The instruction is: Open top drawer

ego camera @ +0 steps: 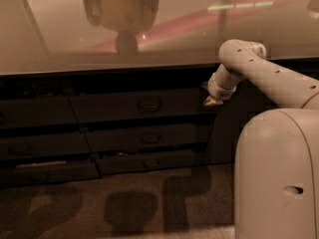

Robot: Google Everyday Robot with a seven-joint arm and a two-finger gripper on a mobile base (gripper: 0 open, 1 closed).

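The top drawer (pixel 134 106) is the tallest dark grey front in the middle column, just under the counter, with a small dark pull handle (pixel 148 104) at its centre. It stands slightly proud of the cabinet face. My gripper (pixel 212 100) hangs from the white arm at the drawer's right end, at about handle height and well to the right of the handle. It holds nothing that I can see.
Two shallower drawer fronts (pixel 149 137) (pixel 147 162) lie below the top drawer, and narrower drawers (pixel 35 113) stand to the left. A glossy counter top (pixel 99 49) runs above. My white base (pixel 276 176) fills the lower right. Speckled floor (pixel 124 208) lies in front.
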